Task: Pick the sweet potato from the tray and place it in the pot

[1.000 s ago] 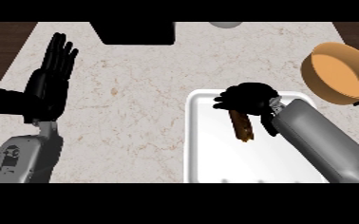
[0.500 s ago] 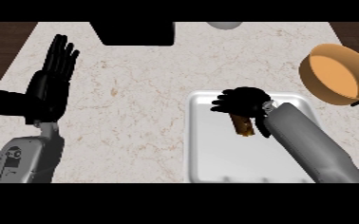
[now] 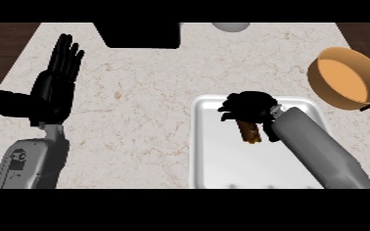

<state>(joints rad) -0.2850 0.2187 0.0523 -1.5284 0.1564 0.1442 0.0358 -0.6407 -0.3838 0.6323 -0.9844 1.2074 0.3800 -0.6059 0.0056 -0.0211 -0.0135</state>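
Right hand (image 3: 249,106) shifted left, gripping sweet potato (image 3: 250,131)

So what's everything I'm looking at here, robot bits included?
counter: one, pale marbled stone, fills most of the view
tray: one, white, lower right of the counter
sweet potato: one, brown, over the tray's upper part, under the right hand
pot: one, orange-tan, at the right edge
black object: one, top edge, left of centre
grey round object: one, top edge, only partly in view
left hand: one, black, open, fingers up, resting at left
right hand: one, black, curled round the sweet potato
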